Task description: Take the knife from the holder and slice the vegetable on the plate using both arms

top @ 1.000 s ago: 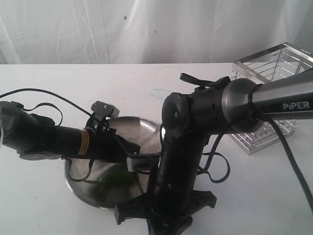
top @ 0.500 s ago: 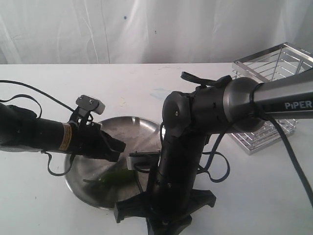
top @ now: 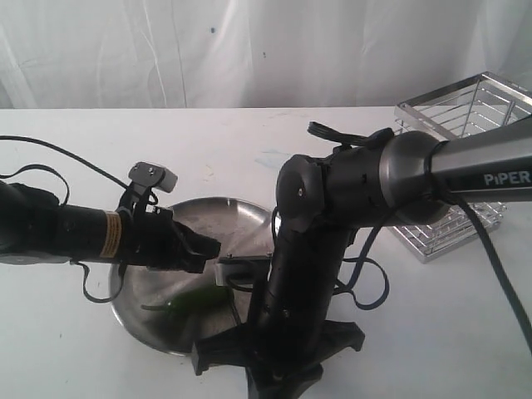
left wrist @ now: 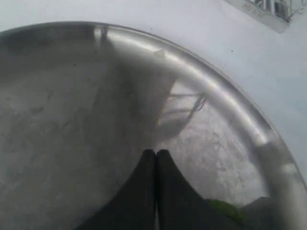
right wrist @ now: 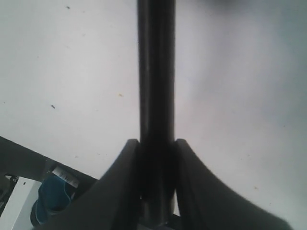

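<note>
Left gripper [left wrist: 155,154] hangs over the plate [left wrist: 201,76], its 2 fingers pressed together with nothing between them. The vegetable [left wrist: 221,209], a green chili, lies on the steel just beside those fingers. Right gripper [right wrist: 156,146] has its 2 fingers clamped on the knife [right wrist: 156,67], which runs straight out beyond the fingertips over the white table [right wrist: 72,72]. The holder [top: 465,112] stands well apart from both sets of fingers.
</note>
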### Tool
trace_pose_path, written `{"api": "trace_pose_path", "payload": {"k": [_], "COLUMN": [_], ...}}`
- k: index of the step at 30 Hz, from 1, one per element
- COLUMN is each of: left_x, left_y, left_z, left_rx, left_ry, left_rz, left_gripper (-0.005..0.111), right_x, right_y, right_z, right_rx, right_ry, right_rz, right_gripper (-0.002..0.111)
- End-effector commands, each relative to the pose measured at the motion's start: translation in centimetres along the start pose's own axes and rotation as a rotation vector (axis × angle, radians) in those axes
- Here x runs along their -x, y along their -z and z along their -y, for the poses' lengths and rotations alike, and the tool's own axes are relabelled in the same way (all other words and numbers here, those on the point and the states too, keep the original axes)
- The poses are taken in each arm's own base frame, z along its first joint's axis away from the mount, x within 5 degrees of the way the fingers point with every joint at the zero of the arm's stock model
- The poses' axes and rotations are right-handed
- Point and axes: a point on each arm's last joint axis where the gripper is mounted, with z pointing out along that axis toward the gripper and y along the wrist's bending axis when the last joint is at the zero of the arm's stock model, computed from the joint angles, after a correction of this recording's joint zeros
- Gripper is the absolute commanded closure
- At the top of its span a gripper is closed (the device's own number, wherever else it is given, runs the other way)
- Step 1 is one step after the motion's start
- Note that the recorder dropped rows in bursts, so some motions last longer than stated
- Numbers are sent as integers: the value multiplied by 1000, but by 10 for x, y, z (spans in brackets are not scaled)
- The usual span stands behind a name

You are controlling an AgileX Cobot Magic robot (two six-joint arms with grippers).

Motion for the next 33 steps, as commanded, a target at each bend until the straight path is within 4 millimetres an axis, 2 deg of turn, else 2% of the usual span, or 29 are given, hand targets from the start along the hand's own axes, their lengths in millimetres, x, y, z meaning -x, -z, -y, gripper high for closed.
{"api": "trace_pose_path", "payload": {"k": [1,7,10,16,24,28,33], "left_x": [-11,-21,-23,-14,3,5,2], "left_y": [-5,-13,-18,-19,-9,-8,-9], "left_z": [-2,-4,3,9,15,18,15], "left_rx": [1,-12,-39,-91,-82,-116,-72], "left_ry": [0,7,-26,12,-12,-12,-20], "left_rz": [-41,-73,-76,16,92,115,76], "left_gripper": [107,107,107,107,107,107,107], "right_x": [-1,0,0,0,0,0,0], "right_y": [3,3,3,3,3,3,3], "right_z": [-1,-1,-1,-1,-1,-1,-1], "right_rx": [12,12,12,12,12,12,12], "right_ry": [11,12,12,14,18,18,18], "right_rz": [15,23,25,25,25,26,28], "right_gripper": [108,108,108,108,108,108,108]}}
